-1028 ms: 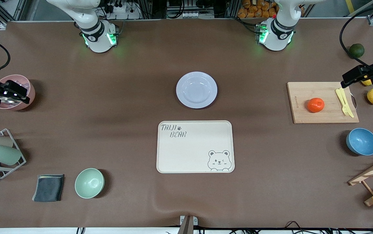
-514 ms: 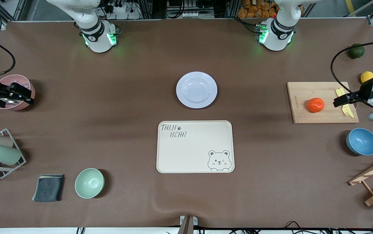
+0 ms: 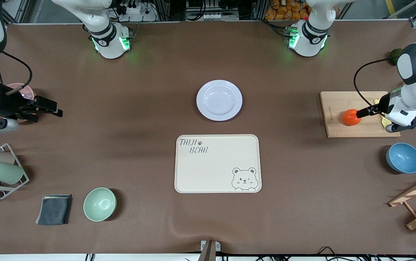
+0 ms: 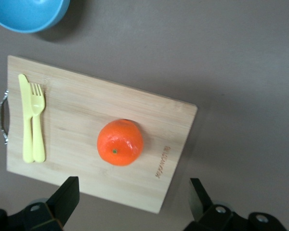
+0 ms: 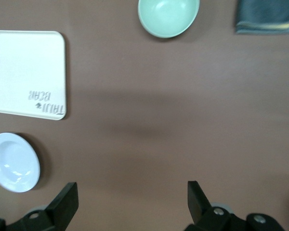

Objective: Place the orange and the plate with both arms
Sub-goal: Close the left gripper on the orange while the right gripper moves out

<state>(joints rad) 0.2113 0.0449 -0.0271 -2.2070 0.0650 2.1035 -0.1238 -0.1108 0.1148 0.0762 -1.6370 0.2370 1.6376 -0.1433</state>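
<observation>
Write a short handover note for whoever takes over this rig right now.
Left gripper: open, empty, over the cutting board right by the orange, not yet gripping.
Right gripper: open, empty, over bare table near the pink bowl at the right arm's end.
Plate: untouched at mid-table, just farther from the front camera than the bear tray, which holds nothing.
Done: nothing placed.
Left: grasp and place both orange and plate.
</observation>
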